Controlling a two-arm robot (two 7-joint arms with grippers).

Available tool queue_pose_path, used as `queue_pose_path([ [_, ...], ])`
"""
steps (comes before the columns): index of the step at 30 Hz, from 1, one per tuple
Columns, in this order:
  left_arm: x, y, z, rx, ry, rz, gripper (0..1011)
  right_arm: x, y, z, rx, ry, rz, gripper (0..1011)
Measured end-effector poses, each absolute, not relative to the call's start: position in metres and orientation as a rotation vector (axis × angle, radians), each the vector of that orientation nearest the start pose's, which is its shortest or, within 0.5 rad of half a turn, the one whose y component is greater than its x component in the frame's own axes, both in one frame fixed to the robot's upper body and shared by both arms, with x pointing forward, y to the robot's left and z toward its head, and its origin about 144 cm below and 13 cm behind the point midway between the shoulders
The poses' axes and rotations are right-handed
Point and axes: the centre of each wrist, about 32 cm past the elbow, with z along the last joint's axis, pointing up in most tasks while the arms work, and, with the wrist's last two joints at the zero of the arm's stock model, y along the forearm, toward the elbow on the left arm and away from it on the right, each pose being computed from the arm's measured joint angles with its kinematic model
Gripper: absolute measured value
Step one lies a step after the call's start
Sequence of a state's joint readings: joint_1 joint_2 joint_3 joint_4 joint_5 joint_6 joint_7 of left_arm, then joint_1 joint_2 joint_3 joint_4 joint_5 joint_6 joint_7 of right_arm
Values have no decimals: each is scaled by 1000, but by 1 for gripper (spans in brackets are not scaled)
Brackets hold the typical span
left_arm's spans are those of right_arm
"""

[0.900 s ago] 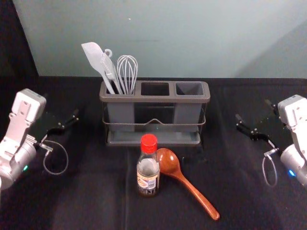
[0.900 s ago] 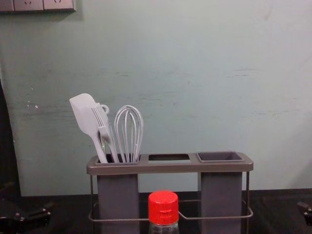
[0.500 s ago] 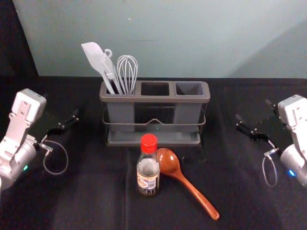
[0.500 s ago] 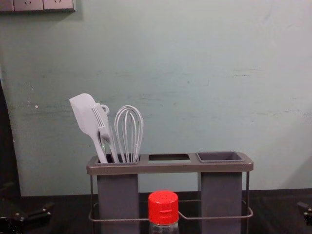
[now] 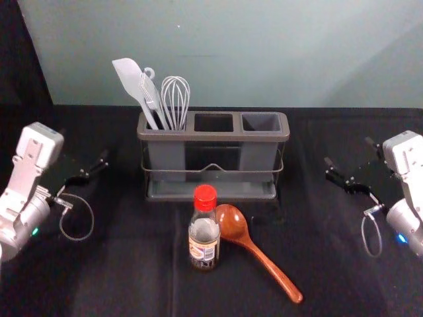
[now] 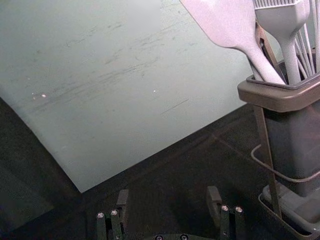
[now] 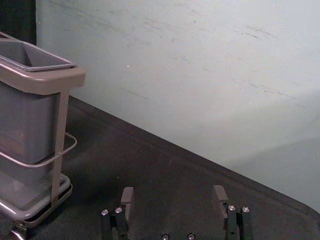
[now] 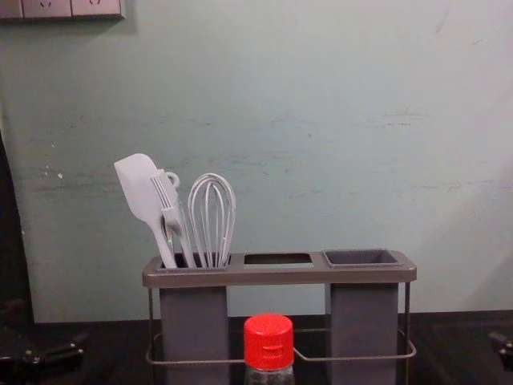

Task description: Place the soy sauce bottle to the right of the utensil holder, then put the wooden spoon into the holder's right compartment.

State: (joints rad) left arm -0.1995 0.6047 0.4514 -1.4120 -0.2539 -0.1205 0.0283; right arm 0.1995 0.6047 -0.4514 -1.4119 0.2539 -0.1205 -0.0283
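Soy sauce bottle (image 5: 204, 238) upright on tabletop (image 5: 119, 277), in front of utensil holder (image 5: 213, 135), around its middle. Wooden spoon (image 5: 264, 262) lies flat, bowl right beside bottle on its right side, handle angled toward near right. Spatula (image 5: 134, 82), brush (image 5: 151, 96) and whisk (image 5: 176, 102) stand in left compartment. Left gripper (image 5: 84, 144) left of holder, jaws apart, released; right gripper (image 5: 348, 150) right of holder, also spread, holding nothing.

The red-capped soy sauce bottle (image 5: 203, 239) stands before the grey utensil holder (image 5: 211, 137); the glossy wooden spoon (image 5: 234, 224) lies beside, handle toward the counter's (image 5: 119, 277) near-right corner.
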Motion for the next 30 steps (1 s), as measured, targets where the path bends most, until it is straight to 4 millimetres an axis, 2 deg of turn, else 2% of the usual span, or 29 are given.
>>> queue_pose_path([
  [13,489,310,1140,304,-285,1248,1000,485,-311,1141,-311,-301,-1249,1002],
  [22,489,310,1140,304,-285,1248,1000,450,-312,1147,-320,-337,-1228,1003],
  [30,489,310,1140,304,-285,1248,1000,410,-298,1150,-264,-330,-1171,1002],
])
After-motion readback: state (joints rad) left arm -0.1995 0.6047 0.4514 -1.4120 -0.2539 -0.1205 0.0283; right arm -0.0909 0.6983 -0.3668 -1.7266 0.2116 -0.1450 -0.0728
